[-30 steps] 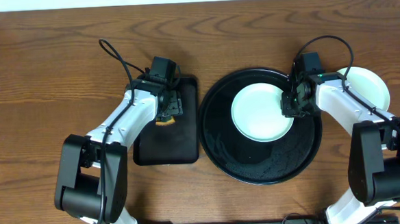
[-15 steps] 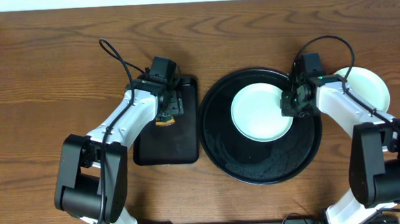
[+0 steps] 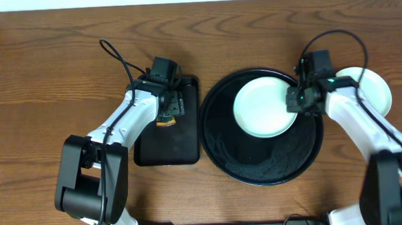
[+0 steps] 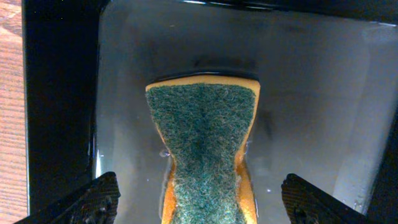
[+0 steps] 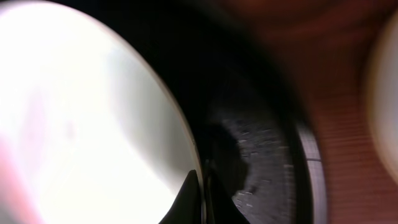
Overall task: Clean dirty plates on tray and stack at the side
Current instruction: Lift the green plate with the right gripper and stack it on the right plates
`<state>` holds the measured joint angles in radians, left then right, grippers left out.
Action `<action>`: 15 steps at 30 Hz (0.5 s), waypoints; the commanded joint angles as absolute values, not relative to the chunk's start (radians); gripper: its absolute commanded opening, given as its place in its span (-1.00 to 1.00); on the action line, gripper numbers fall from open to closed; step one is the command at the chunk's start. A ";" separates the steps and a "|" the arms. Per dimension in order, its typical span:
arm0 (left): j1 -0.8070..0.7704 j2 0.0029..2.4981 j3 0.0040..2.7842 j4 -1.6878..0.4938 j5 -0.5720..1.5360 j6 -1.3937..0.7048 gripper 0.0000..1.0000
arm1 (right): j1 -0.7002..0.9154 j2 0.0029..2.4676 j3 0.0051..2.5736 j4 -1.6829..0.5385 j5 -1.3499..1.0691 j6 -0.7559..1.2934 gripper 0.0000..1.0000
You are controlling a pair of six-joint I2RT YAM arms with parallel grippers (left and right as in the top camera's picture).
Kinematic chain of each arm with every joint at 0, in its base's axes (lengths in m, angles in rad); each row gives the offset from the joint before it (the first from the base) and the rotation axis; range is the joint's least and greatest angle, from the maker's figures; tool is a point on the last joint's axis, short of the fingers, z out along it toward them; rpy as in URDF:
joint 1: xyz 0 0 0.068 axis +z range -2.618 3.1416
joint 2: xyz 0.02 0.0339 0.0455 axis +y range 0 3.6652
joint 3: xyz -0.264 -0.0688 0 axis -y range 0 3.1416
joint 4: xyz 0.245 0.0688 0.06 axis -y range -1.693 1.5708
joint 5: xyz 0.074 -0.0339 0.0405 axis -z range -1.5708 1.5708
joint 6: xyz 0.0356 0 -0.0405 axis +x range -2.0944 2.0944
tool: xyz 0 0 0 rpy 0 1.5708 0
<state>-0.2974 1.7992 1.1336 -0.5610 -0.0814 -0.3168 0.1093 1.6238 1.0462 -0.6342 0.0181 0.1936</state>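
Gripping mint-white plate (image 3: 259,109) rim, right gripper (image 3: 298,100) jaws clamped; left gripper (image 3: 168,109) jaws apart over sponge (image 4: 202,143); next: lift plate level, clear of tray (image 3: 224,152).

Brown wooden table (image 3: 40,59), even light

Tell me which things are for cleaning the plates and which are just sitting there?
For the job: mint-white plate, side plate, round black tray, sponge.
Just sitting there: rectangular tray, wooden table.
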 commanded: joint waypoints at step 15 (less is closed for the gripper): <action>-0.298 1.807 1.118 -0.562 -0.091 -0.315 0.72 | 0.246 1.325 1.062 -0.640 0.408 0.082 -0.97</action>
